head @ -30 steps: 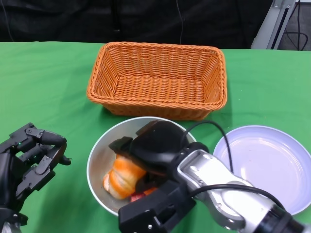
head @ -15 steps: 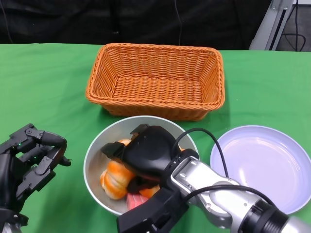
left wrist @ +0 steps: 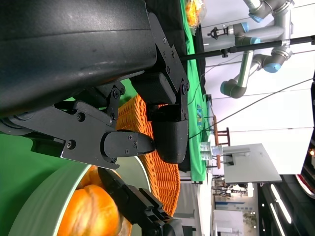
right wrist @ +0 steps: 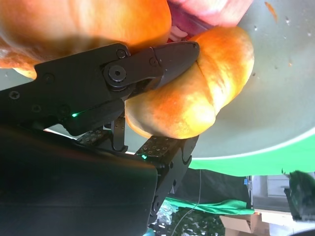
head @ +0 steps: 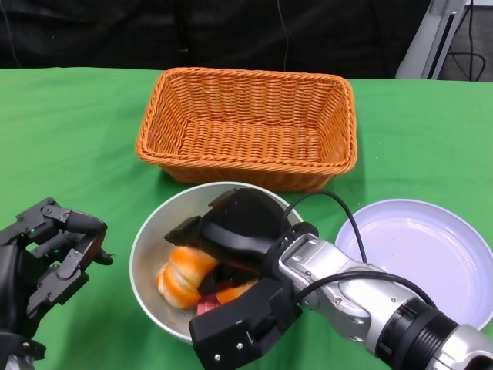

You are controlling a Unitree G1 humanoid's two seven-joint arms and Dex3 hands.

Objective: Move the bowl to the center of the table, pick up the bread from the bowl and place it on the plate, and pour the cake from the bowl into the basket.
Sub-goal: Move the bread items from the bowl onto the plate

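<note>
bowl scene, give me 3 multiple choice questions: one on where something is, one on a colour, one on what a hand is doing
1. Where does the plate lie relative to the bowl?
A. on the robot's right of it
B. inside the basket
C. on the robot's left of it

2. What colour is the basket?
A. blue
B. orange-brown
C. white

3. What is the right hand doing?
A. resting on the plate
B. gripping the basket's rim
C. reaching into the bowl, with its fingers on the bread

Answers:
1 A, the head view shows the pale plate beside the bowl toward the robot's right.
2 B, its woven walls are orange-brown in the head view.
3 C, the right wrist view shows a black finger pressed into the golden bread with the bowl's wall behind it, while the left hand stays off to the side, holding nothing.
</note>
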